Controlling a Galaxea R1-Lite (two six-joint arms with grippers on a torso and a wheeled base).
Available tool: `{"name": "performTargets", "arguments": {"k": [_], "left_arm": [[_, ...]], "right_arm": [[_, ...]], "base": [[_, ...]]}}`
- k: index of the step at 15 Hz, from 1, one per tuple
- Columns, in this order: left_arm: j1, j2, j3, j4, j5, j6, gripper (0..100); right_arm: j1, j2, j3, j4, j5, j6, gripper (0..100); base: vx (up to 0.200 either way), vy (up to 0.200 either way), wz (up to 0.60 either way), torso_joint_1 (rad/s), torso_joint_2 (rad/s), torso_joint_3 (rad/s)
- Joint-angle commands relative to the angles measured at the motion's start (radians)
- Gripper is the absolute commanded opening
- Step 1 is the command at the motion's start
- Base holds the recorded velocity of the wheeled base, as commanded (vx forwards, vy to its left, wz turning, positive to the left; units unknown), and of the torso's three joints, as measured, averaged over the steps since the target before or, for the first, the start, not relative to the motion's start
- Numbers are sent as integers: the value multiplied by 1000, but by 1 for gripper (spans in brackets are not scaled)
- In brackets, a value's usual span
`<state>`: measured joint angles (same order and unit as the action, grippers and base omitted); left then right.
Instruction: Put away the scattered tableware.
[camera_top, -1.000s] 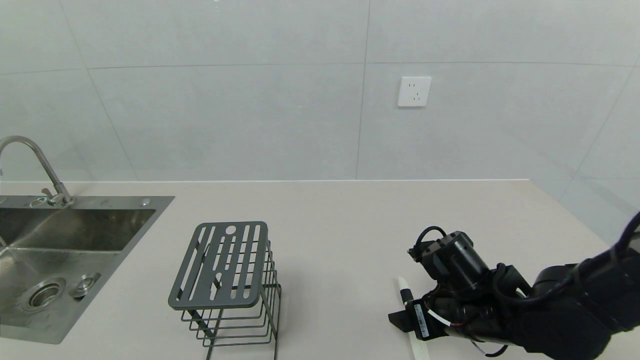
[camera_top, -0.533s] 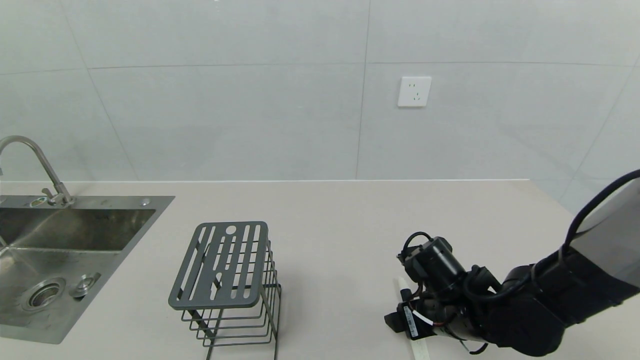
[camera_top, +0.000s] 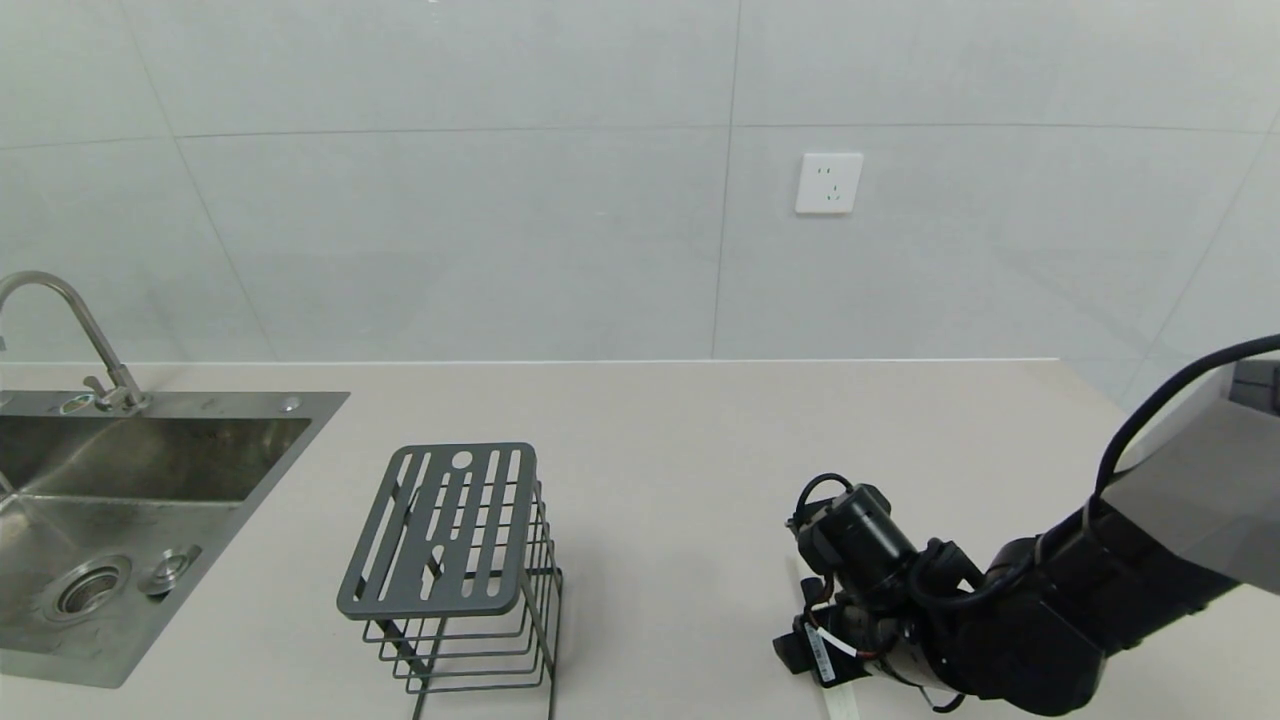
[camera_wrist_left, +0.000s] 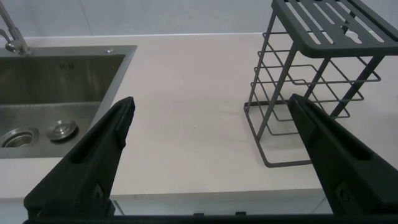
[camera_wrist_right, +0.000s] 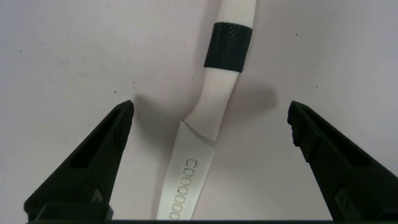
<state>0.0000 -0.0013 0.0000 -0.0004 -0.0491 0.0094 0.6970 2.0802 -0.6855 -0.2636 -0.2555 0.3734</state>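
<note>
A white knife (camera_wrist_right: 214, 124) with a black band on its handle and a row of holes in its blade lies flat on the pale counter. My right gripper (camera_wrist_right: 210, 109) is open, with one finger on each side of the knife where handle meets blade, neither touching it. In the head view the right gripper (camera_top: 825, 655) sits low over the counter at the front right and hides most of the knife (camera_top: 840, 703). A dark grey slotted rack (camera_top: 450, 560) stands at centre-left. My left gripper (camera_wrist_left: 211, 102) is open and holds nothing, near the counter's front edge, facing the rack (camera_wrist_left: 317, 81).
A steel sink (camera_top: 130, 520) with a curved tap (camera_top: 70, 320) is set into the counter at the left. Bare counter lies between rack and knife. The tiled wall behind carries a white socket (camera_top: 828, 183).
My right arm has come down and a little leftward over the knife, so it covers more of the knife than before. Rack and sink are unchanged.
</note>
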Motion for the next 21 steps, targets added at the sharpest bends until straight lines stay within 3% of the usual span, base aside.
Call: {"name": "performTargets", "arguments": {"k": [1, 5, 6, 11, 18, 21], "left_arm": [[0, 1, 0, 0, 0, 0, 100], [0, 1, 0, -1, 0, 0, 100], [0, 1, 0, -1, 0, 0, 100], [-2, 1, 0, 0, -1, 0, 100], [0, 1, 0, 0, -1, 0, 100], [0, 1, 0, 0, -1, 0, 100]], "right_arm": [[1, 1, 3, 0, 2, 1, 100], [7, 38, 17, -52, 5, 1, 100], [9, 49, 17, -59, 5, 1, 0], [19, 73, 60, -55, 15, 1, 0], [13, -51, -6, -62, 13, -8, 0], [-5, -118, -29, -128, 27, -67, 0]], "base": [[0, 0, 0, 0, 0, 0], [0, 0, 0, 0, 0, 0], [0, 0, 0, 0, 0, 0], [0, 0, 0, 0, 0, 0], [0, 0, 0, 0, 0, 0], [0, 0, 0, 0, 0, 0]]}}
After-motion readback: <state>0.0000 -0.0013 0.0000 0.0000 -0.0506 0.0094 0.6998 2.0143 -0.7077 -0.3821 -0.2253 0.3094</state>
